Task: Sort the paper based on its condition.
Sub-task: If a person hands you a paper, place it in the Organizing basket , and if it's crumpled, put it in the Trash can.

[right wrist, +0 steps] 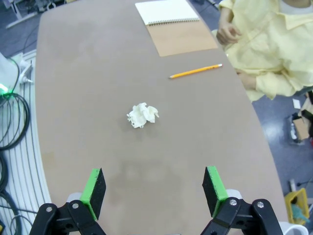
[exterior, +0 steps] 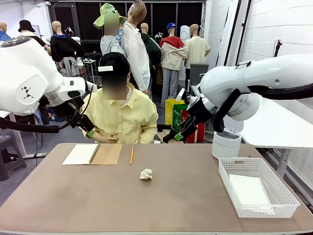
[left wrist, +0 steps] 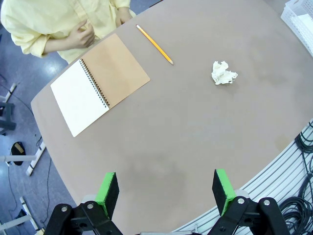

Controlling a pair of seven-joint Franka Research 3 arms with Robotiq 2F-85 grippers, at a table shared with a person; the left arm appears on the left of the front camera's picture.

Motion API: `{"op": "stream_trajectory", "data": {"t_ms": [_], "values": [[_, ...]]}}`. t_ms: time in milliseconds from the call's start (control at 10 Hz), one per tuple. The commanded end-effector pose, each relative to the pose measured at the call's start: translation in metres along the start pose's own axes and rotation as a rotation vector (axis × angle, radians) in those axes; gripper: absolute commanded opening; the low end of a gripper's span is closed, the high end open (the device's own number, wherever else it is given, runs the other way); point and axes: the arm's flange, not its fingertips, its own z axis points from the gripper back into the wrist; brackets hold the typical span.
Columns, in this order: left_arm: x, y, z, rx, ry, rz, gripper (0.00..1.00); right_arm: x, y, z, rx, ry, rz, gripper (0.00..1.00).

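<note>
A crumpled ball of paper (exterior: 145,174) is seen on the bare brown table (exterior: 161,205), near its middle. This ball is taken as the landmark.

- Pencil (exterior: 131,154): just beyond the ball, toward the person, lying apart from it.
- Spiral notebook (exterior: 92,153): farther left of the ball, opened flat — white page and tan cover both exposed.
- White mesh basket (exterior: 281,192): well to the right of the ball; a flat white sheet (exterior: 249,189) is held inside it.
- Person in a yellow shirt (exterior: 122,115): seated past the ball at the far edge, hands (left wrist: 83,37) drawn in at the chest.

Left gripper (left wrist: 166,188): held high above the table on the near side of the ball, green pads spread wide, nothing between them.

Right gripper (right wrist: 154,192): likewise raised over the near side of the ball — jaws fully apart, nothing gripped.
</note>
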Motion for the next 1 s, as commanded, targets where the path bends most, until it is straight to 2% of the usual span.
{"op": "stream_trajectory", "data": {"t_ms": [0,300,900], "values": [[-0.001,0.001,-0.001,-0.004,-0.01,0.001,1.0,0.013,-0.004,-0.012,0.006,0.066,0.026,1.0],[-0.001,0.001,-0.001,-0.004,-0.01,0.001,1.0,0.03,0.0,-0.043,0.014,0.165,0.068,1.0],[-0.001,0.001,-0.001,-0.004,-0.01,0.001,1.0,0.045,0.012,-0.103,0.052,0.29,0.084,1.0]]}}
